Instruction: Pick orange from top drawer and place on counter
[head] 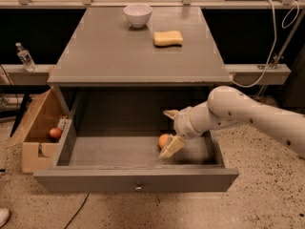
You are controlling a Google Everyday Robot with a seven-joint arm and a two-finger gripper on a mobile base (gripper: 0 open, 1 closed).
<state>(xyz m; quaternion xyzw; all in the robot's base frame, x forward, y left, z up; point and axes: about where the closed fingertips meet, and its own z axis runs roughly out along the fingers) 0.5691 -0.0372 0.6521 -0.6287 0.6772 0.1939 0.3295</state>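
The orange [163, 140] lies on the floor of the open top drawer [136, 177], right of its middle. My gripper [167, 130] reaches into the drawer from the right and is open. One cream finger [172, 147] rests just right of the orange and seems to touch it. The other finger [169, 113] is higher, toward the back of the drawer. The orange sits at the edge of the gap between them, not clamped. The grey counter [119, 51] is the cabinet's top, above the drawer.
A white bowl [137, 14] and a yellow sponge [167, 37] sit at the back of the counter. A brown cardboard box [38, 128] with a reddish fruit [55, 133] stands left of the drawer. A small bottle [25, 57] stands on the left ledge.
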